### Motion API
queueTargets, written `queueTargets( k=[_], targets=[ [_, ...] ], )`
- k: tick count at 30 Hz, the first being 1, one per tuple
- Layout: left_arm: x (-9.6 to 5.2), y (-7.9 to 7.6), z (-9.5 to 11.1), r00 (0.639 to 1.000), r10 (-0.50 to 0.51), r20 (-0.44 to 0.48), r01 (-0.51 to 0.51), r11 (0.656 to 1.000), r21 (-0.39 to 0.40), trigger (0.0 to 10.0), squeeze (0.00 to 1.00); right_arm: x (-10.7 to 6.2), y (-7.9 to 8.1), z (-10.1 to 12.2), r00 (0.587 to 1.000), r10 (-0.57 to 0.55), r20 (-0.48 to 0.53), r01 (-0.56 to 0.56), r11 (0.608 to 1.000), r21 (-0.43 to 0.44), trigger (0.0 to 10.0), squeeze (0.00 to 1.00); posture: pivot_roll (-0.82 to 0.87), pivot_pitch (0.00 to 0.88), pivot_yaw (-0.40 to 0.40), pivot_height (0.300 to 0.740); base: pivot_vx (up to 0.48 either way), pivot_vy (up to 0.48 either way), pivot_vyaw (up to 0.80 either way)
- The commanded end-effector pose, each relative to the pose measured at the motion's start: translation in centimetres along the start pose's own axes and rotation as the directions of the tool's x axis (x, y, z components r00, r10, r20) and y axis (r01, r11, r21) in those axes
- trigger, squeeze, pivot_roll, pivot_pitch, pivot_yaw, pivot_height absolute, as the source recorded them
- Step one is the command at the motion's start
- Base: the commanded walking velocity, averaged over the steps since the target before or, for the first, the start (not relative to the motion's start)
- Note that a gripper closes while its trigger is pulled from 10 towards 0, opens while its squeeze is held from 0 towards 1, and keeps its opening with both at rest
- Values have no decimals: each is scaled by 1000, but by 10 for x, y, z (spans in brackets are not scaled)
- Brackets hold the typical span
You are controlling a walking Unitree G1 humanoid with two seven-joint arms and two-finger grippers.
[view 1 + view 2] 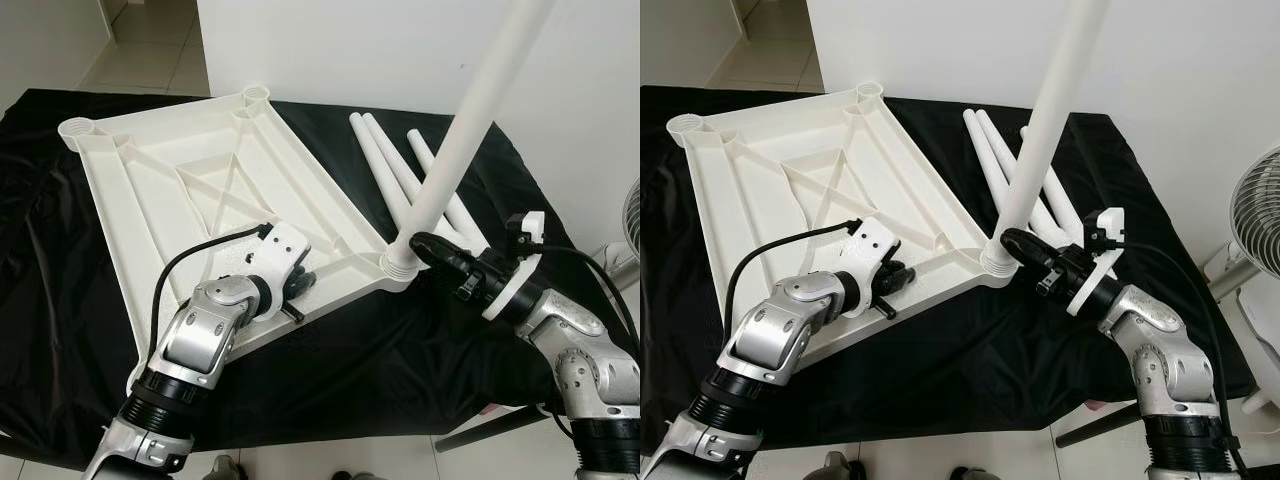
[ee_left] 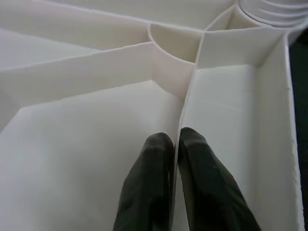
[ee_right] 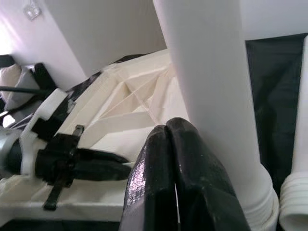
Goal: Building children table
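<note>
black cloth (image 1: pixel 400 350), white wall (image 1: pixel 400 50), fan (image 1: pixel 1255 200)

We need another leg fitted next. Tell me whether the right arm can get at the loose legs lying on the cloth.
Probably yes: the loose legs lie just beyond the right gripper on open black cloth. But that gripper sits against the upright leg, which stands partly in the way.

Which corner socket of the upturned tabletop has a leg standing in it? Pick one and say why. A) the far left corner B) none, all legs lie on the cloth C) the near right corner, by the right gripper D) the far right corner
C: one white leg stands in the tabletop's near right socket, with the right gripper at its base; the far sockets are empty.
</note>
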State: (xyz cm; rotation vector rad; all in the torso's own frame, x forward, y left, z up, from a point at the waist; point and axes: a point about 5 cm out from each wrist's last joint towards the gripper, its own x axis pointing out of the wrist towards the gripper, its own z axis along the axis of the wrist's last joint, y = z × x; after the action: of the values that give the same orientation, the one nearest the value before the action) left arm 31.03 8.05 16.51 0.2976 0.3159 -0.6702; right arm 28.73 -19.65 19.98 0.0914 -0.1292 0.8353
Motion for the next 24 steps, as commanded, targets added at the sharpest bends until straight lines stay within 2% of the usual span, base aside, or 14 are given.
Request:
queueTargets(
  k=[1, 2, 3, 4, 12, 15, 16, 17, 19, 22, 23, 24],
  targets=[
    [-3, 11, -4, 984, 175, -30, -175, 985, 1, 0, 0, -2, -5, 0, 1000, -25, 10, 25, 1000, -7, 10000, 0, 25, 145, -38, 740, 0, 0, 0],
    [-3, 6, -2, 987, 155, -32, -156, 988, -7, 0, 0, 0, -15, 3, 995, -93, 41, 93, 996, -1, 10000, 0, 25, 145, -38, 740, 0, 0, 0],
    [-3, 6, -2, 987, 155, -32, -156, 988, -7, 0, 0, 0, -15, 3, 995, -93, 41, 93, 996, -1, 10000, 0, 25, 145, -38, 740, 0, 0, 0],
    [-2, 2, -1, 989, 146, -33, -146, 989, -16, 0, 0, 2, -23, 5, 987, -145, 64, 144, 989, 18, 10000, 0, 25, 145, -38, 740, 0, 0, 0],
    [-1, -5, 8, 991, 130, -14, -130, 991, -41, 0, 0, 4, -35, 6, 963, -244, 116, 237, 969, 64, 10000, 0, 32, 149, -37, 740, 0, 0, 0],
    [1, -6, 9, 991, 131, -14, -131, 991, -37, 0, 0, 5, -34, 6, 962, -240, 127, 232, 970, 79, 10000, 0, 32, 149, -37, 740, 0, 0, 0],
    [3, -7, 11, 991, 132, -14, -133, 991, -34, 1412, 0, 6, -31, 7, 964, -229, 135, 219, 972, 87, 10000, 0, 33, 148, -38, 740, 0, 0, 0],
    [4, -8, 16, 992, 124, 13, -123, 992, -37, 10000, 0, 8, -26, 6, 968, -208, 140, 197, 976, 91, 10000, 0, 33, 147, -39, 740, 0, 0, 0],
    [4, -8, 16, 992, 124, 13, -123, 992, -37, 10000, 0, 8, -26, 6, 968, -208, 140, 197, 976, 91, 10000, 0, 33, 147, -39, 740, 0, 0, 0],
    [3, -9, 26, 991, 103, 88, -100, 994, -34, 10000, 0, 9, -17, 4, 973, -179, 144, 167, 982, 89, 10000, 0, 33, 147, -39, 740, 0, 0, 0],
    [0, -9, 34, 985, 86, 146, -80, 996, -43, 10000, 569, 9, -12, 3, 974, -172, 147, 159, 983, 94, 10000, 0, 31, 146, -39, 740, 0, 0, 0],
    [0, -9, 34, 985, 86, 146, -80, 996, -43, 10000, 569, 9, -12, 3, 974, -172, 147, 159, 983, 94, 10000, 0, 31, 146, -39, 740, 0, 0, 0]
  ],
)
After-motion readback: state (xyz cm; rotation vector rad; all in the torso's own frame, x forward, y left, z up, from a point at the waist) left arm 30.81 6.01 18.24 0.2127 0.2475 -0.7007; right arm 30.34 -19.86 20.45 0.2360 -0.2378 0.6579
